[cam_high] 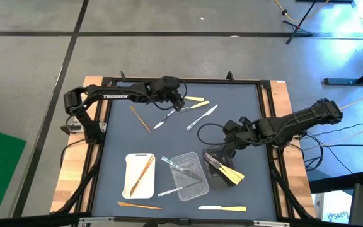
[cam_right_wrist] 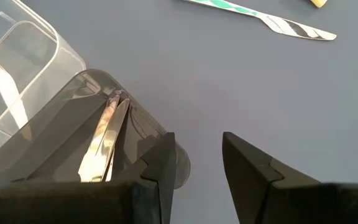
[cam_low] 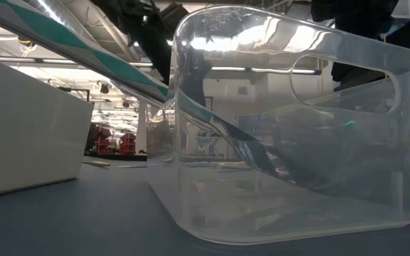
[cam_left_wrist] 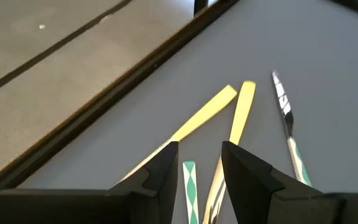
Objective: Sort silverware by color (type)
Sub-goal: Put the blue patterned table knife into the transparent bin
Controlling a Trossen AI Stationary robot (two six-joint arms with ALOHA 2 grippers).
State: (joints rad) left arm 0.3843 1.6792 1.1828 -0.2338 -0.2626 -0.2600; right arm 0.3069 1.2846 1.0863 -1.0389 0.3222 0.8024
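Grey surface [cam_high: 244, 113] inside a wooden frame, concrete floor around it. Three trays sit in the front half: white tray [cam_high: 130, 183] with a wooden utensil in it, clear tray [cam_high: 197, 188] with green-and-white-handled metal pieces, black tray [cam_high: 208, 178] with cream utensils sticking out over its rim. Loose silverware remains: a wooden stick [cam_high: 140, 118] at left rear, green-and-white-handled pieces [cam_high: 201, 118] mid rear, a cream pair [cam_high: 198, 101] at rear, plus a wooden one [cam_high: 137, 205] and a cream knife [cam_high: 222, 208] along the front edge. Left gripper [cam_left_wrist: 196, 163] hangs over the rear cluster, fingers parted with a narrow gap, nothing visibly between them. In its wrist view the two cream pieces [cam_left_wrist: 241, 112] lie just ahead of the fingertips, long axes running roughly away from the gripper and fanning slightly; a green-patterned piece [cam_left_wrist: 190, 186] shows in the gap below, and whether the fingers touch it I can't tell. Left arm is clearly nearer this group, so the pick looks like its job; the fingers straddle across the handles, which suits a pinch. Right gripper [cam_right_wrist: 197, 163] sits at the black tray's near corner [cam_right_wrist: 73, 124], fingers likewise apart and empty, cream pieces [cam_right_wrist: 104, 140] visible through the dark wall, another green-and-white-handled piece [cam_right_wrist: 272, 20] well beyond.
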